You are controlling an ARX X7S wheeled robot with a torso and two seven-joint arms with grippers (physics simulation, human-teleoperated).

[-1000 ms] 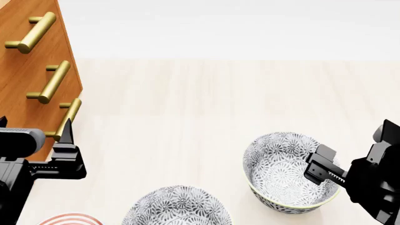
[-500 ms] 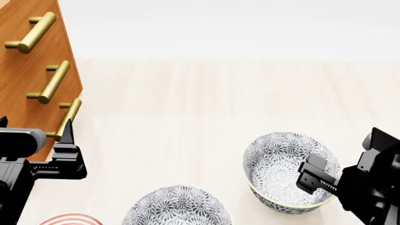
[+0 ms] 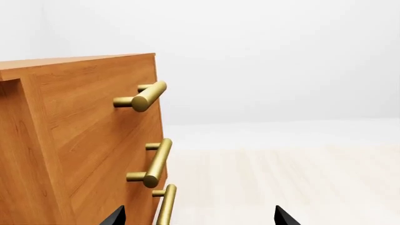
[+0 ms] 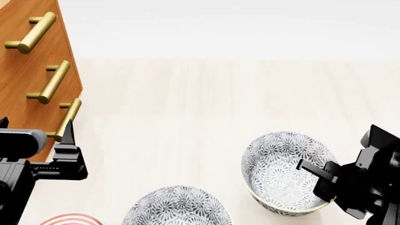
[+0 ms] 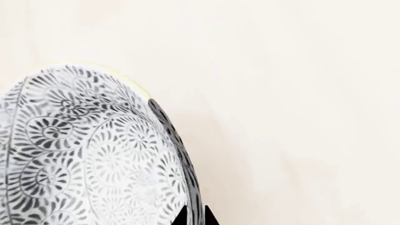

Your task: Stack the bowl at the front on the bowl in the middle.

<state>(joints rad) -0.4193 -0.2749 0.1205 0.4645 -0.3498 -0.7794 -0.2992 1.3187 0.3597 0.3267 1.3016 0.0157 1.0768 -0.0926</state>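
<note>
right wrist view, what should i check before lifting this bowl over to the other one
1. Grip on the held bowl: ok. The right gripper has its fingers on either side of the wall at the rim.
2. Held bowl off the table: cannot tell.
3. Other bowl free to receive: ok as far as shown. The visible part is empty, but the head view cuts off the rest.
4. Left gripper out of the way: ok. It is open beside the cabinet, apart from both bowls.
5. Plate off the path: ok. It sits on the other bowl's far side.
</note>
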